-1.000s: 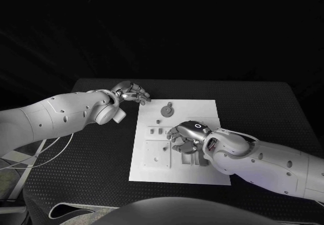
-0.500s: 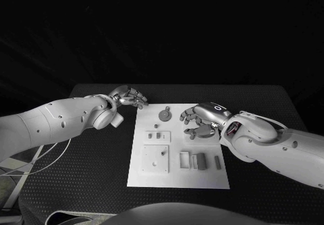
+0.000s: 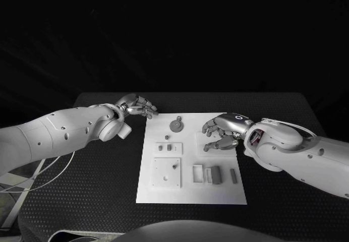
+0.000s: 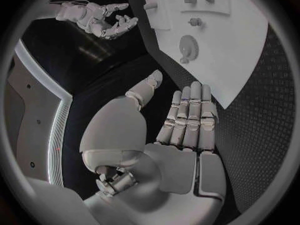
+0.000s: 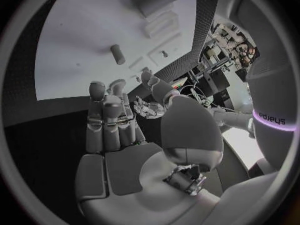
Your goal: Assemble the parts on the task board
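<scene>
The white task board [image 3: 218, 194] lies mid-table. On it I see a round grey part [image 3: 177, 121] at the far end, a small peg [image 3: 167, 136], two little pieces on a raised plate [image 3: 169, 147], and upright grey blocks [image 3: 211, 175] nearer me. My right hand [image 3: 224, 132] hovers over the board's far right part, fingers loosely curved, nothing in them; the right wrist view shows its palm [image 5: 119, 150] bare. My left hand [image 3: 139, 105] sits off the board's far left corner over the black mat, with fingers [image 4: 190, 115] straight and together, thumb apart, holding nothing.
A larger square plate [image 3: 167, 171] with small holes stands on the board's near left. A slim bar [image 3: 233, 175] stands near the right edge. Black mat [image 3: 283, 116] surrounds the board on all sides.
My right hand has drawn away from the blocks at the board's near middle and moved to its far right side. My left hand has barely moved.
</scene>
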`<control>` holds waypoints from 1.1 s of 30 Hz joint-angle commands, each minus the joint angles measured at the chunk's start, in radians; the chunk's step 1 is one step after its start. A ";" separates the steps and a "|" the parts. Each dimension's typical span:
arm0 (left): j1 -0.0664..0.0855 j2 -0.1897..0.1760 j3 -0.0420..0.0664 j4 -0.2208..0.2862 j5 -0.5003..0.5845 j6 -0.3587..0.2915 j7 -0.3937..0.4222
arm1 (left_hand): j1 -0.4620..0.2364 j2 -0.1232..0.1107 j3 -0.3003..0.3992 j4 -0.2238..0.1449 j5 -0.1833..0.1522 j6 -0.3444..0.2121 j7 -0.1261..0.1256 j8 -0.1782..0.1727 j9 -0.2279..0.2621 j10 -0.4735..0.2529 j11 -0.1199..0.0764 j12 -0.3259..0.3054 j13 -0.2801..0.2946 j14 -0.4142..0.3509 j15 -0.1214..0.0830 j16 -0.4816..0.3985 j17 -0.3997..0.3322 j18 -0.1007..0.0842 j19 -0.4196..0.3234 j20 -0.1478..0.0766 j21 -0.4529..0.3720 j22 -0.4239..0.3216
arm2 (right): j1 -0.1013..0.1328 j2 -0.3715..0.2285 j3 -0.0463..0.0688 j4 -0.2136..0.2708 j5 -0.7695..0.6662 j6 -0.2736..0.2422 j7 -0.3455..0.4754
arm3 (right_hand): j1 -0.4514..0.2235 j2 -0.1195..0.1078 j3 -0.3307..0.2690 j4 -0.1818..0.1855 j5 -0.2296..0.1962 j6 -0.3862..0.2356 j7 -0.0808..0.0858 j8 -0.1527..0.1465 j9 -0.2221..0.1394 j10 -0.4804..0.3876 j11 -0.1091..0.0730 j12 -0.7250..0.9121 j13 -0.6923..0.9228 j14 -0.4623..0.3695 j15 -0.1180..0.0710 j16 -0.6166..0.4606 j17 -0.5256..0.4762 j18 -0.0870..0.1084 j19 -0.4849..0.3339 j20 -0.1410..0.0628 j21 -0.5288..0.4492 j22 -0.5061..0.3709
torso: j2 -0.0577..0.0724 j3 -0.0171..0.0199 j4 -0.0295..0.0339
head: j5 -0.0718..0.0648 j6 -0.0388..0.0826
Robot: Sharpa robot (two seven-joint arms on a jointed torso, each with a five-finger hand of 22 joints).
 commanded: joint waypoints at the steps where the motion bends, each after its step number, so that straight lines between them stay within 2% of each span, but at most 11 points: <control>1: 0.001 0.003 0.001 0.001 0.008 0.007 0.015 | -0.001 0.009 -0.007 -0.001 0.000 -0.006 0.000 0.004 -0.001 -0.008 0.000 0.006 -0.002 -0.002 0.007 -0.004 0.002 -0.016 -0.002 0.002 0.005 -0.001 | 0.000 0.018 -0.008 -0.038 -0.037 0.030 -0.004 | 0.003 -0.010 0.003 0.006 0.004 -0.001 -0.008 -0.003 -0.001 -0.023 0.016 0.001 -0.002 -0.004 0.002 0.000 -0.001 0.037 -0.009 -0.001 -0.002 0.020 | 0.001 -0.0005 0.0008 | 0.000 -0.001; 5: 0.001 0.005 0.001 0.000 0.008 0.009 0.015 | -0.002 0.009 -0.007 -0.001 0.000 -0.006 0.000 0.004 -0.001 -0.008 0.000 0.006 -0.002 -0.002 0.007 -0.004 0.002 -0.016 -0.002 0.002 0.005 -0.002 | -0.001 0.035 -0.016 -0.073 -0.049 0.020 -0.003 | 0.013 -0.001 0.009 0.004 0.004 -0.002 -0.007 -0.001 -0.001 -0.023 0.016 0.002 -0.002 -0.005 0.002 0.002 -0.002 0.037 -0.010 -0.002 -0.001 0.021 | 0.001 -0.0005 0.0012 | 0.001 -0.001; 10: 0.001 0.004 0.001 -0.001 0.008 0.009 0.014 | -0.002 0.009 -0.007 0.000 0.000 -0.006 0.000 0.004 -0.001 -0.008 0.000 0.006 -0.002 -0.002 0.007 -0.005 0.003 -0.016 -0.002 0.002 0.005 -0.002 | -0.014 0.049 -0.019 -0.094 -0.054 0.039 -0.002 | 0.029 0.018 0.018 -0.007 0.003 0.000 -0.003 0.004 -0.002 -0.048 0.020 -0.003 -0.014 -0.005 0.006 0.003 -0.006 0.037 -0.011 -0.002 0.000 0.021 | 0.001 -0.0006 0.0035 | 0.002 -0.004; 13: 0.001 0.003 0.001 -0.001 0.008 0.009 0.015 | -0.003 0.010 -0.007 0.000 0.000 -0.007 0.001 0.004 -0.001 -0.009 0.000 0.007 -0.002 -0.002 0.008 -0.005 0.003 -0.017 -0.002 0.002 0.005 -0.002 | -0.025 0.062 -0.026 -0.106 -0.056 0.051 0.001 | 0.050 0.063 0.026 -0.024 0.003 -0.006 0.006 0.003 -0.005 -0.059 0.018 -0.002 -0.025 0.000 0.004 0.000 -0.012 0.037 -0.012 -0.003 -0.001 0.021 | 0.001 -0.0010 0.0021 | 0.003 -0.007; 15: 0.001 0.004 0.001 -0.001 0.008 0.010 0.015 | -0.003 0.010 -0.007 0.000 0.000 -0.007 0.001 0.004 -0.001 -0.009 0.000 0.007 -0.002 -0.002 0.008 -0.005 0.003 -0.017 -0.002 0.002 0.005 -0.002 | -0.032 0.069 -0.028 -0.113 -0.062 0.052 0.003 | 0.052 0.076 0.022 -0.036 0.002 -0.004 0.008 0.006 -0.007 -0.063 0.017 -0.001 -0.035 0.002 0.004 -0.008 -0.020 0.037 -0.014 -0.001 -0.003 0.019 | 0.000 -0.0013 0.0014 | 0.004 -0.008; 18: 0.001 0.004 0.001 0.000 0.008 0.011 0.015 | -0.003 0.010 -0.007 0.000 0.000 -0.007 0.001 0.004 -0.001 -0.009 0.000 0.007 -0.002 -0.002 0.008 -0.005 0.004 -0.017 -0.002 0.002 0.005 -0.003 | -0.040 0.079 -0.033 -0.121 -0.088 0.049 0.013 | 0.049 0.075 0.016 -0.041 0.003 0.006 0.008 0.013 -0.008 -0.054 0.014 0.003 -0.046 0.010 0.001 -0.017 -0.030 0.037 -0.013 0.000 -0.006 0.018 | 0.000 -0.0010 0.0015 | 0.006 -0.010; 20: 0.001 0.003 0.000 0.000 0.008 0.011 0.015 | -0.004 0.010 -0.008 0.000 0.000 -0.007 0.001 0.004 -0.001 -0.009 0.000 0.007 -0.003 -0.002 0.008 -0.006 0.004 -0.017 -0.002 0.002 0.005 -0.003 | -0.043 0.084 -0.042 -0.124 -0.093 0.054 0.013 | 0.041 0.067 0.011 -0.038 0.002 0.010 0.009 0.016 -0.008 -0.049 0.015 0.004 -0.050 0.012 0.001 -0.020 -0.033 0.037 -0.012 0.001 -0.007 0.017 | 0.000 -0.0013 0.0012 | 0.005 -0.011; 24: 0.001 0.003 0.000 -0.001 0.008 0.011 0.014 | -0.004 0.010 -0.008 0.000 0.000 -0.008 0.001 0.004 -0.002 -0.009 0.000 0.007 -0.003 -0.002 0.008 -0.006 0.005 -0.016 -0.002 0.002 0.005 -0.003 | -0.049 0.087 -0.045 -0.127 -0.102 0.044 0.011 | 0.037 0.063 0.010 -0.036 0.003 0.023 0.013 0.023 -0.008 -0.042 0.021 0.004 -0.057 0.013 0.007 -0.022 -0.037 0.037 -0.011 0.001 -0.009 0.016 | 0.000 -0.0015 0.0011 | 0.004 -0.011; 28: 0.000 0.003 0.000 -0.001 0.008 0.013 0.015 | -0.004 0.011 -0.008 0.000 0.000 -0.008 0.001 0.004 -0.002 -0.009 0.000 0.007 -0.003 -0.002 0.008 -0.006 0.006 -0.016 -0.002 0.002 0.005 -0.004 | -0.051 0.091 -0.046 -0.130 -0.121 0.031 0.005 | 0.041 0.070 0.014 -0.038 0.003 0.041 0.010 0.034 -0.009 -0.015 0.016 0.013 -0.061 0.016 0.002 -0.022 -0.038 0.037 -0.006 -0.001 -0.011 0.016 | 0.000 -0.0014 0.0013 | 0.004 -0.012; 33: 0.000 0.004 0.000 -0.001 0.010 0.014 0.015 | -0.006 0.011 -0.008 0.001 0.000 -0.008 0.001 0.004 -0.002 -0.010 0.000 0.008 -0.003 -0.002 0.008 -0.007 0.007 -0.016 -0.002 0.002 0.005 -0.004 | -0.053 0.095 -0.047 -0.132 -0.137 -0.007 -0.009 | 0.051 0.093 0.016 -0.041 0.003 0.078 -0.005 0.054 -0.007 0.048 -0.005 0.036 -0.054 0.027 -0.018 -0.013 -0.037 0.037 0.007 -0.006 -0.007 0.018 | -0.001 -0.0019 0.0016 | 0.004 -0.013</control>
